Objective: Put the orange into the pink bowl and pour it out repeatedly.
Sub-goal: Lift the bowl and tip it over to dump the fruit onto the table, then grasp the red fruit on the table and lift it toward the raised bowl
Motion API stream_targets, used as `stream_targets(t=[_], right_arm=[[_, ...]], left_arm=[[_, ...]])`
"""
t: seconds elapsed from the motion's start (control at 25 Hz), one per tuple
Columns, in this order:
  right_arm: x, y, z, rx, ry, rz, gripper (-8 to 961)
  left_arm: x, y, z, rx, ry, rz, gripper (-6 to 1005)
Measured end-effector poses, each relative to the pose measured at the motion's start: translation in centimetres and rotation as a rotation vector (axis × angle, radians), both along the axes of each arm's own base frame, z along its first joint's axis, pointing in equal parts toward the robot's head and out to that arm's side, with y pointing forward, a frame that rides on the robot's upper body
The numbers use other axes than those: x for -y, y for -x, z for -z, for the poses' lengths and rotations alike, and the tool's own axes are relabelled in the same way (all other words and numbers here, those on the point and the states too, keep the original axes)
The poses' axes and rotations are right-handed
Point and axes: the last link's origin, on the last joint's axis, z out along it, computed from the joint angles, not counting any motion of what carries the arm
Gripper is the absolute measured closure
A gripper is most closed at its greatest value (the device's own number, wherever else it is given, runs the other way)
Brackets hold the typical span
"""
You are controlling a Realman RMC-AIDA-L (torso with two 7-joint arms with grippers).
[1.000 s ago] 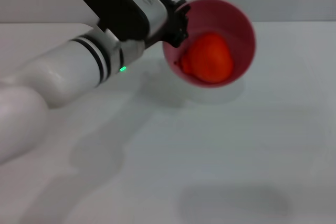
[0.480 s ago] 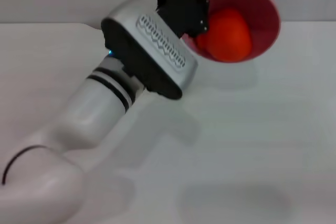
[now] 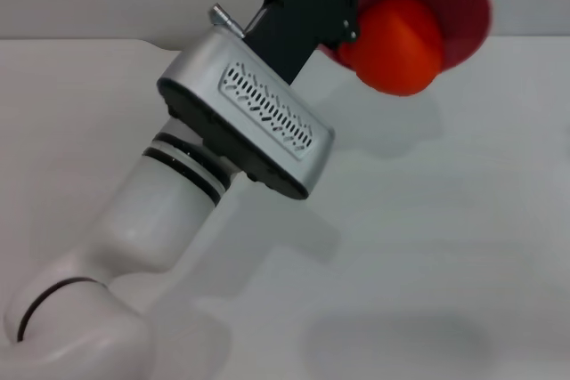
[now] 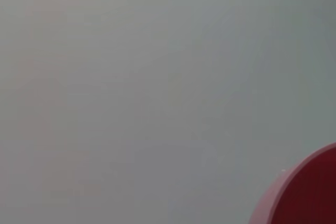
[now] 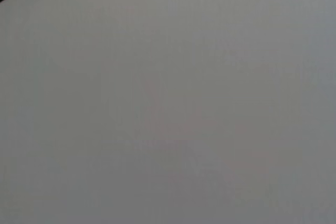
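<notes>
Orange (image 3: pixel 398 46) at lip of tipped pink bowl (image 3: pixel 463 6); left gripper (image 3: pixel 343 6) jaws clamp bowl rim.

The pink bowl (image 3: pixel 463 6), tipped up high, is cut off by the head view's top edge, its near rim hidden behind the orange (image 3: pixel 398 44). The left gripper (image 3: pixel 334 15) covers the bowl's left wall (whether its fingers pinch the rim cannot be told). The left wrist view catches only a corner of the bowl.
</notes>
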Motion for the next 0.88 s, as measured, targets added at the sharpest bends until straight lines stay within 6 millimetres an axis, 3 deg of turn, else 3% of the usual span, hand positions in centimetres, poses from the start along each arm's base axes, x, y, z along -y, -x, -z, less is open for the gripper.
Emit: stream_targets(t=[0.52, 0.88], right_arm=[[0.1, 0.6, 0.5, 0.001, 0.019, -0.037, 362], [0.3, 0.9, 0.9, -0.001, 0.037, -0.054, 363]], left_arm=[[0.0, 0.1, -0.1, 0.052, 0.027, -0.013, 956], [-4.5, -1.5, -0.1, 0.046, 0.373, -0.254, 955]])
